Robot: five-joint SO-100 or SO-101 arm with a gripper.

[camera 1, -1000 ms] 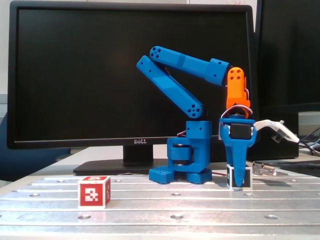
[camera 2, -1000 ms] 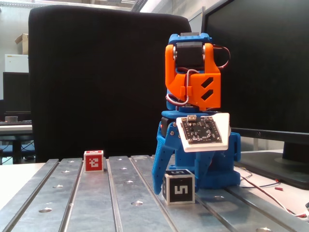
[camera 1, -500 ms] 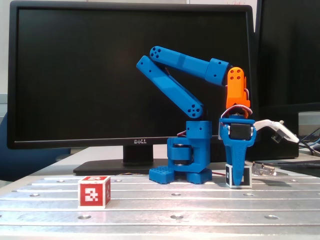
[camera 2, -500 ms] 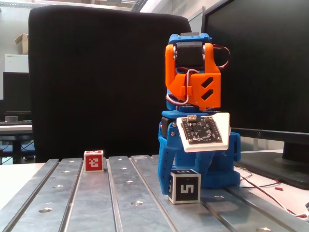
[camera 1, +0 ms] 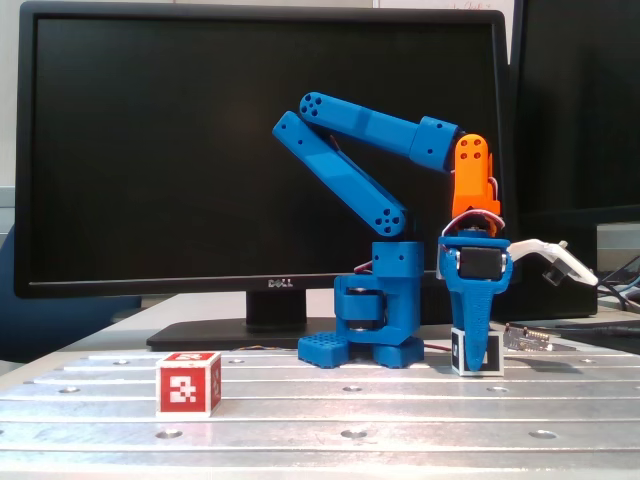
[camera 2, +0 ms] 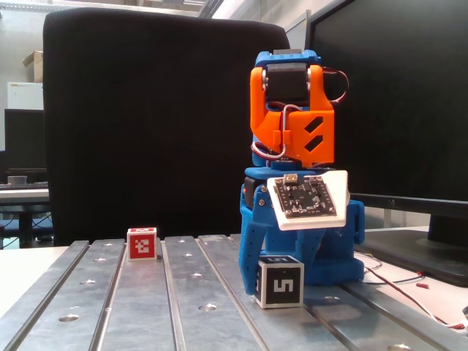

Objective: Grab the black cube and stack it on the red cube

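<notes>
Claw point(camera 2: 278, 272) fingers now bracket the black cube point(camera 2: 279, 281) on the metal desk point(camera 1: 330, 412), having drawn in over the past second from a wider stance; in closing they nudged the cube a little rightward in a fixed view, and nothing has moved in the last half second. The fingers appear clenched against the cube's sides, which suggests the grasp is made and the lift is next, though the cube rests on the desk, not yet raised. Red cube point(camera 1: 188, 383) sits well apart from the black cube, far to its left in the view facing the monitor point(camera 1: 265, 150), and farther back to its left in the other point(camera 2: 142, 243). Between the two cubes the slotted desk lies bare. Behind the black cube stands the arm's blue base point(camera 1: 375, 325); loose wires point(camera 2: 398, 281) trail off beside it, clear of the carrying path.
</notes>
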